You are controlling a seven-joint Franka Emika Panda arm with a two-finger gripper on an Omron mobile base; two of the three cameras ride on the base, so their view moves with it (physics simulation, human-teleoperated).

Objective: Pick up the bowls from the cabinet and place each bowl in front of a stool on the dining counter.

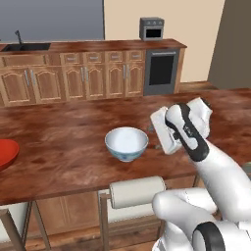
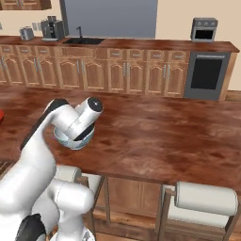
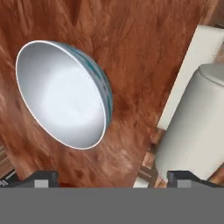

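Observation:
The white bowl (image 1: 126, 143) with blue pattern stands upright on the dining counter (image 1: 63, 142), just behind a stool (image 1: 137, 191). In the hand view this bowl (image 3: 65, 94) lies up and to the left of my gripper (image 3: 113, 180); the fingertips (image 3: 41, 178) are wide apart and hold nothing. My gripper (image 1: 161, 132) hovers just right of the bowl, open and apart from it. The arm hides most of the bowl (image 2: 70, 142) in the right base view. The red bowl (image 1: 6, 153) sits at the counter's far left edge. Cabinets are in view.
Another stool (image 2: 203, 198) stands at the counter's near side to the right. The padded stool top (image 3: 192, 127) shows beside the counter edge. Across the aisle are base cabinets (image 1: 83, 78), a sink (image 1: 25, 47), an oven (image 1: 161, 71) and a coffee machine (image 2: 52, 28).

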